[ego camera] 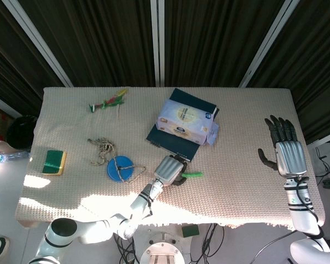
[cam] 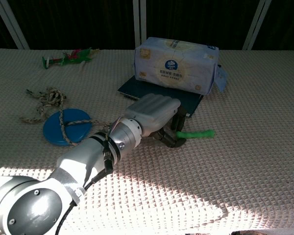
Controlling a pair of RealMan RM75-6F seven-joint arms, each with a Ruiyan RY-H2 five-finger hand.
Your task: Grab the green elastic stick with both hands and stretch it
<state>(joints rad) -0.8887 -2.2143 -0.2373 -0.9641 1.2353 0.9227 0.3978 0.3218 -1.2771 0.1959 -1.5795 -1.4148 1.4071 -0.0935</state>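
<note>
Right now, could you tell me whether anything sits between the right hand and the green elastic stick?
Nothing visible does. The right hand hovers open near the table's right edge, and only bare tablecloth lies between it and the green elastic stick's free end. The tissue pack sits farther back, off that line. The left hand already covers the stick's other end.

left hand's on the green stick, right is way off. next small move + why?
Probably bring the right hand in toward the free end of the green elastic stick. The left hand covers the other end, and the right hand is open near the table's right edge.
</note>
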